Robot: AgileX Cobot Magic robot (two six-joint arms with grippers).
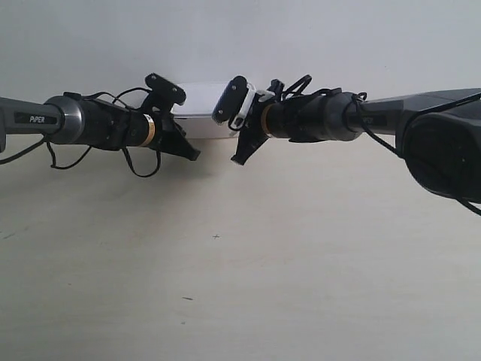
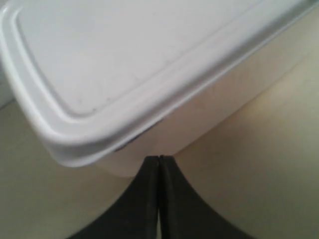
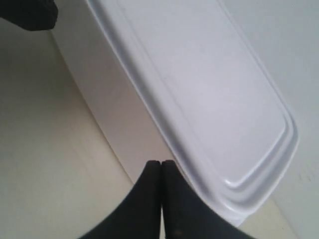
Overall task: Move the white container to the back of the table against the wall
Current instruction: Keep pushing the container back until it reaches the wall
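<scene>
The white container sits at the back of the table, close to the wall, partly hidden behind both wrists. In the left wrist view its lid and side wall fill the frame, and my left gripper is shut, its tips pressed against the box's side. The right wrist view shows the container with the wall behind it. My right gripper is shut too, its tips against the box's side under the lid rim. In the exterior view the two grippers flank the box's front.
Tiny dark specks mark the pale tabletop in front. The dark bulk of the arm at the exterior view's right stands near the camera. The other gripper's black tip shows in a corner of the right wrist view.
</scene>
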